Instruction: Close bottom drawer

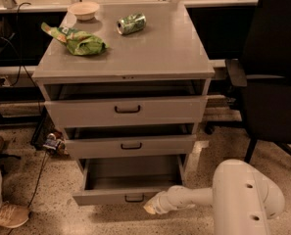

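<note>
The bottom drawer (110, 196) is the lowest of three grey drawers and stands pulled out, its deep grey tray open to view, with a small dark loop handle (134, 198) on its low front. My gripper (150, 207) is at the end of the white arm (194, 197), low near the floor, right against the right part of the drawer's front. The two drawers above it are each open a little.
The cabinet top (150, 48) holds a green chip bag (81, 42), a green can (131, 23) and a small bowl (84, 9). A black office chair (272, 72) stands at the right. A cable and small clutter (53, 143) lie on the floor at the left, beside a shoe (9, 214).
</note>
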